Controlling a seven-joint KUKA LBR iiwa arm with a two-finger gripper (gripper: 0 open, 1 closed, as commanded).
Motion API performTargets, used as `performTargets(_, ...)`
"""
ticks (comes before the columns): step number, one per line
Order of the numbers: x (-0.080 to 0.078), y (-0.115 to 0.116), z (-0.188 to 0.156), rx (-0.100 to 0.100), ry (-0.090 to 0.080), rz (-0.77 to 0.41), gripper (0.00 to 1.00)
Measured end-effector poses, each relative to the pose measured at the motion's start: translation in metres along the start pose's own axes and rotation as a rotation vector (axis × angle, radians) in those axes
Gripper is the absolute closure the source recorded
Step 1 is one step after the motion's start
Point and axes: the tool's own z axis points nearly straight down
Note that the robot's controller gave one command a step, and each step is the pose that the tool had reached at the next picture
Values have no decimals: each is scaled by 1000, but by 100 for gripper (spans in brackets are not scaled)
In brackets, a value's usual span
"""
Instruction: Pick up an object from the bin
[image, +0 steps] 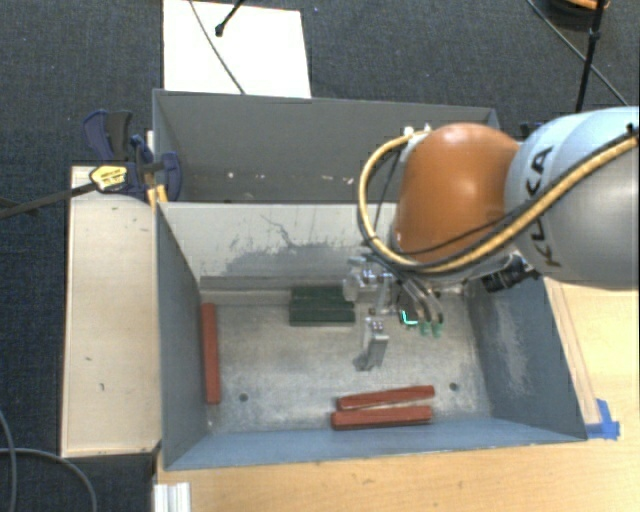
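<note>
Block (322, 306), dark green and flat, is lying in the bin (300, 150) near its back wall. Gripper (373, 358) is hanging just right of it over bare floor, its claw's opening impossible to tell. Two red-brown sticks (385, 399) are lying by the front wall, a third stick (211, 353) by the left.

Floor: dark blue-grey carpet (60, 60), short-piled, on the left and along the top.
Counter: pale wood surface (400, 480) along the lower edge and up the lower right.
Cable: thin black line (590, 62) over the carpet at top right.
Light: even, with soft shadows.
</note>
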Motion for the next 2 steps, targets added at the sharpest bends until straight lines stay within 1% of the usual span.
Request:
performTargets(1,22,15,143,0,-2,-72,0)
performTargets(2,16,63,139,-1,-11,-444,0)
